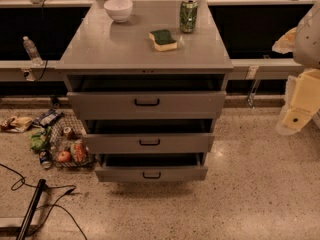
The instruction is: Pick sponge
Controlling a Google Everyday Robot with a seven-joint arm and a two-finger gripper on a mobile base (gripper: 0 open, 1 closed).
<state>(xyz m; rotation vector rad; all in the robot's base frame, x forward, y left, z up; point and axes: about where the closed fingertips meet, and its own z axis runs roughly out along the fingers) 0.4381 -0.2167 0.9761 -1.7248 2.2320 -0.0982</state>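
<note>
The sponge (163, 39) has a dark green top and a pale yellow body. It lies flat on top of the grey drawer cabinet (110, 49), right of the middle. My gripper (297, 115) hangs at the far right edge of the view, below the white arm, well to the right of the cabinet and higher than its top. It is far from the sponge and holds nothing that I can see.
A green drink can (188, 15) stands just behind the sponge. A white bowl (118, 9) sits at the back left of the top. Three drawers (147, 102) stand partly open. Snacks and fruit (62, 146) lie on the floor at left, with cables, and a water bottle (31, 50) stands on the ledge behind.
</note>
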